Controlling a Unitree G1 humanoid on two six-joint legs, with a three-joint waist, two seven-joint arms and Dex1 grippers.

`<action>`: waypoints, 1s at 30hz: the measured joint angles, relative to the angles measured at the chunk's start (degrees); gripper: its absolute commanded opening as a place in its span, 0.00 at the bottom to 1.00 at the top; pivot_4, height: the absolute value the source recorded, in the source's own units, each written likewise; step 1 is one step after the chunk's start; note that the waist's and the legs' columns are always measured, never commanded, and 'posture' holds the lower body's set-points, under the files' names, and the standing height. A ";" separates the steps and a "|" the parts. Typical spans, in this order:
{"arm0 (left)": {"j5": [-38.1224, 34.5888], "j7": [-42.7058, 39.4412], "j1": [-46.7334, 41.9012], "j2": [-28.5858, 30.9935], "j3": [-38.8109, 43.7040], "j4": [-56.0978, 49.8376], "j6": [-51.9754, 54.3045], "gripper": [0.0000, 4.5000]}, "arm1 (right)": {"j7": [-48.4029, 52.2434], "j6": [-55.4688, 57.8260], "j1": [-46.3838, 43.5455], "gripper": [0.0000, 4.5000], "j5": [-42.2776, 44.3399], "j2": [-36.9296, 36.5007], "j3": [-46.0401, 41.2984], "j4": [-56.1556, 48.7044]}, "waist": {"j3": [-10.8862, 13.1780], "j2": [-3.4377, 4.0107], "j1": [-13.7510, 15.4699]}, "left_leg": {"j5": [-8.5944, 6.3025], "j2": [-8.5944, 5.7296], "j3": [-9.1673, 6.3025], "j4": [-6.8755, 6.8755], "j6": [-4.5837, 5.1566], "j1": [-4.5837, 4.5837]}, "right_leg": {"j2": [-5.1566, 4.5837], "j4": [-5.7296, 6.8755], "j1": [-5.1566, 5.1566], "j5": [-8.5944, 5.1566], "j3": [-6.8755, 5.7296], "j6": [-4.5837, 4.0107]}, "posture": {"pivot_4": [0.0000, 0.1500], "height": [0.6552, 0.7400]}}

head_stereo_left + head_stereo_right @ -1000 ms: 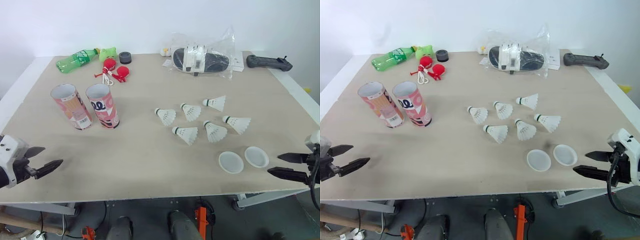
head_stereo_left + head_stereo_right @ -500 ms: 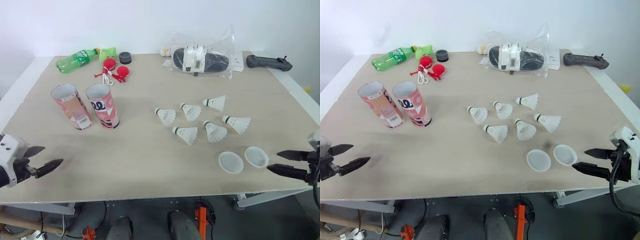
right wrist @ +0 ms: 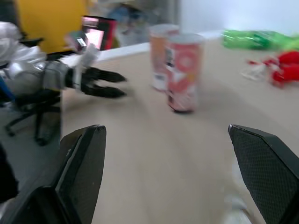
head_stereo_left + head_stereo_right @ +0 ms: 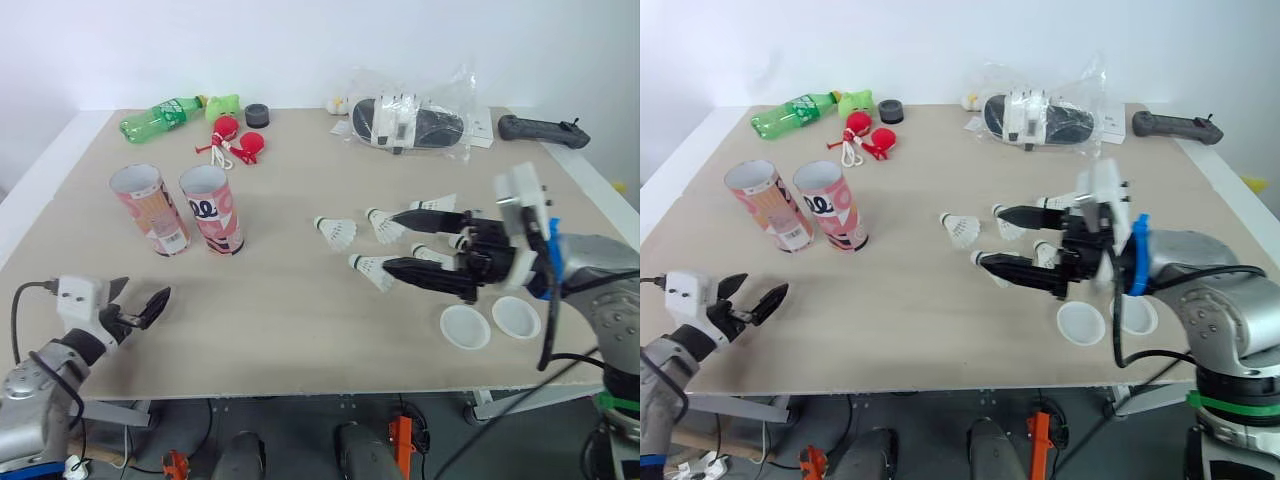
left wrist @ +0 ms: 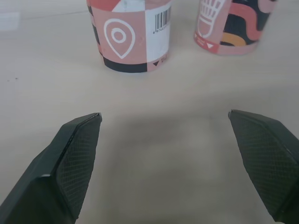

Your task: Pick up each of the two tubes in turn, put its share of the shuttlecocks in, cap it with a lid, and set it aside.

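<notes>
Beige desk (image 4: 300,330) bore pink cardboard tubes (image 4: 212,208) upper left; jaws stood apart on left gripper (image 4: 145,298) and right gripper (image 4: 390,241); a tube seemed best clasped mid-height, upright.

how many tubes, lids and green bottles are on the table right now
tubes: 2
lids: 2
green bottle: 1
total: 5

Left gripper (image 4: 140,293) low, near body, jaws spread wide. Right gripper (image 4: 390,240) pointing toward left, jaws spread wide.
</notes>
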 measured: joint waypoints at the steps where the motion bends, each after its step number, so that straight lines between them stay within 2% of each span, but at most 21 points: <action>1: 0.73 1.93 -1.95 -1.37 -0.34 1.03 -0.97 1.00 | -0.94 -0.11 -1.39 0.99 -0.11 1.26 1.31 0.03 | 0.00 0.00 0.31 | 0.00 -0.01 0.00 0.02 0.00 -0.02 | 0.00 -0.01 -0.01 0.03 0.00 -0.01 | 1.00 1.00; 6: 4.20 8.57 -8.24 -3.69 -3.98 5.23 -2.51 1.00 | -1.89 -1.72 -4.97 0.99 -1.69 4.40 6.82 0.20 | -0.06 -0.10 0.53 | 0.00 0.00 -0.02 0.03 0.00 -0.01 | 0.01 0.00 -0.01 0.22 -0.02 -0.31 | 1.00 1.00; 15: 5.55 12.57 -13.98 -3.83 -5.57 10.74 -2.27 1.00 | -0.85 -4.15 -7.45 0.99 -3.51 5.62 10.17 1.64 | -0.07 -0.12 0.46 | 0.00 0.03 -0.04 0.01 0.01 0.00 | 0.07 0.00 -0.03 0.23 -0.05 -0.33 | 1.00 1.00; 30: 5.57 11.61 -25.51 -3.71 -6.73 27.51 -5.94 1.00 | -0.85 -5.12 -8.77 0.99 -5.09 7.28 11.23 2.47 | -0.08 -0.13 0.47 | 0.02 0.03 -0.09 -0.01 0.02 0.00 | 0.07 0.00 -0.02 0.24 -0.08 -0.33 | 1.00 1.00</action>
